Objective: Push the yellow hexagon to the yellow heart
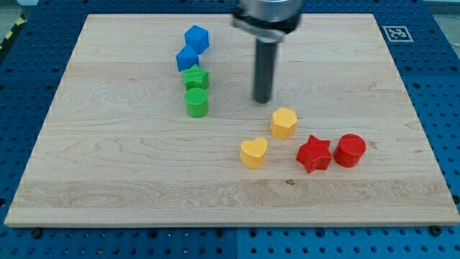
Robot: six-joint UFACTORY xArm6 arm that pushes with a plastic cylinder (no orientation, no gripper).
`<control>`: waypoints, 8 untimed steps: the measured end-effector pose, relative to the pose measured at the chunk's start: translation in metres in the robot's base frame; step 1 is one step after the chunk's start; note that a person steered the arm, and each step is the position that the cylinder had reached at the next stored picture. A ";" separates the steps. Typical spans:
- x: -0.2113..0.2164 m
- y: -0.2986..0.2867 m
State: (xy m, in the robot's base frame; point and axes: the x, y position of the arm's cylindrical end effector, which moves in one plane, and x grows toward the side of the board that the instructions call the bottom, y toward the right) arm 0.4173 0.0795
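The yellow hexagon (pixel 284 122) lies right of the board's middle. The yellow heart (pixel 253 152) lies just below and to its left, a small gap apart. My tip (pixel 262 100) stands on the board just above and slightly left of the yellow hexagon, a short gap from it and not touching any block.
A red star (pixel 314 153) and a red cylinder (pixel 350 150) lie right of the yellow blocks. A column left of my tip holds two blue blocks (pixel 196 38) (pixel 187 58), a green block (pixel 195 77) and a green cylinder (pixel 196 103). The wooden board (pixel 108 180) sits on a blue pegboard.
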 end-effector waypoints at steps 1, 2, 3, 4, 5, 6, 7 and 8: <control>0.035 0.071; 0.054 0.074; 0.054 0.062; 0.054 0.041; 0.054 0.017; 0.054 -0.005; 0.054 -0.029; 0.054 -0.053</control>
State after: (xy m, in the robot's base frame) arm 0.4717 0.0270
